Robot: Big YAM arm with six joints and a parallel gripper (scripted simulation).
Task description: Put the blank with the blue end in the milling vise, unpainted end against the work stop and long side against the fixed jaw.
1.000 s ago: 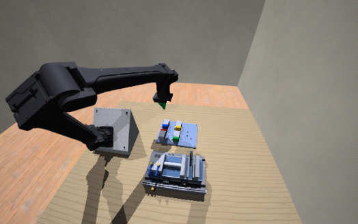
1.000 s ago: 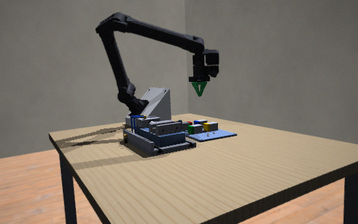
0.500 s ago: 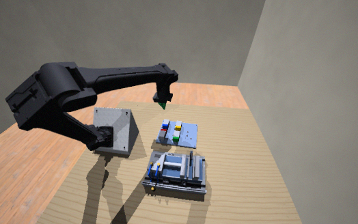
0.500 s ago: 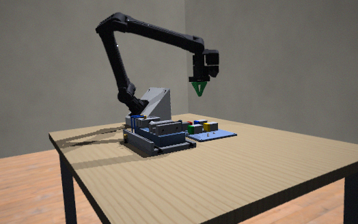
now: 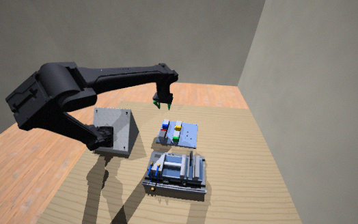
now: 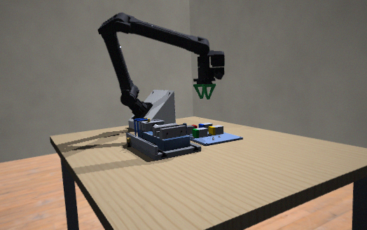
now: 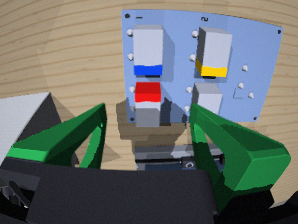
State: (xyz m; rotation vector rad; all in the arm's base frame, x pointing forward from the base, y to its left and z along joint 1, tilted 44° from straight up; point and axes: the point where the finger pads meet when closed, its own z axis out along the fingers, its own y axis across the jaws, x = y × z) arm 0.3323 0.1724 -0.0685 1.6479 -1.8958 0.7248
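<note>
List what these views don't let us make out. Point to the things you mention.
- Green painted end of the grey block [image 7: 207,96]: wrist view, behind the pincer's [image 7: 148,106] right-hand green finger.
- Grey metal vise [image 7: 177,151]: wrist view, mostly behind the black pincer body.
- Small black marking by the blue-ended grey block [image 5: 166,121] [image 7: 148,45]: top view, too small.

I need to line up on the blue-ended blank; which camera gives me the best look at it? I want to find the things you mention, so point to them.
The wrist view: it shows the whole top and the blue end of the blue-ended blank [image 5: 165,123] [image 6: 205,125] [image 7: 148,47]. The top view shows it small; the exterior view has it partly hidden behind other blanks.
</note>
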